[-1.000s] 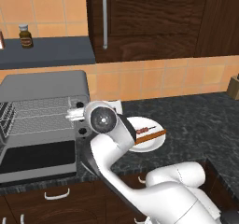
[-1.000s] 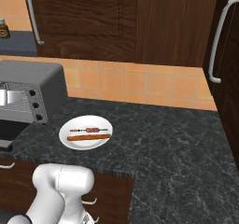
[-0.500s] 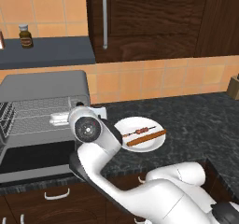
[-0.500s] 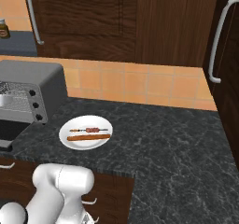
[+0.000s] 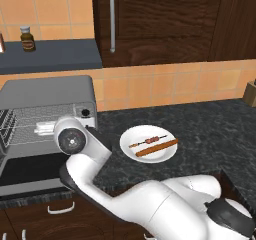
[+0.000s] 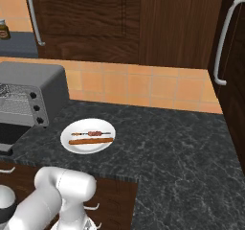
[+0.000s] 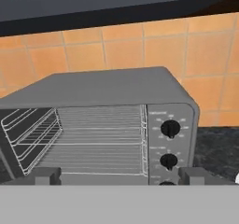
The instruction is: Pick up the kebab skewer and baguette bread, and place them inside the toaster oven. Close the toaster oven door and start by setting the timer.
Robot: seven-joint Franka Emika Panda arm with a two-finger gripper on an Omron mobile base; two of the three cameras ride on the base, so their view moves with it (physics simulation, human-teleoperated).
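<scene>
The toaster oven [image 5: 47, 109] stands at the counter's left with its door [image 5: 25, 171] folded down and wire racks [image 7: 93, 143] bare. My gripper [image 7: 120, 176] hovers in front of the opening, open, with nothing between its fingertips [image 7: 46, 175]. Black knobs [image 7: 170, 128] line the oven's right side. To the right, a white plate [image 5: 131, 139] carries the thin kebab skewer [image 5: 147, 141] and, in front of it, the orange-brown baguette bread [image 5: 157, 148]. From the right base view, the plate [image 6: 69, 134], skewer [image 6: 91, 133] and baguette [image 6: 91, 141] lie beside the oven [image 6: 28, 95].
A dark shelf [image 5: 55, 54] with a small jar [image 5: 27, 38] hangs above the oven. Dark wood cabinets run along the back wall. A brown box [image 5: 250, 94] sits at the far right of the black counter [image 6: 167, 147].
The arm has swung further left in front of the oven, uncovering the plate in the left base view. The jaws stayed open.
</scene>
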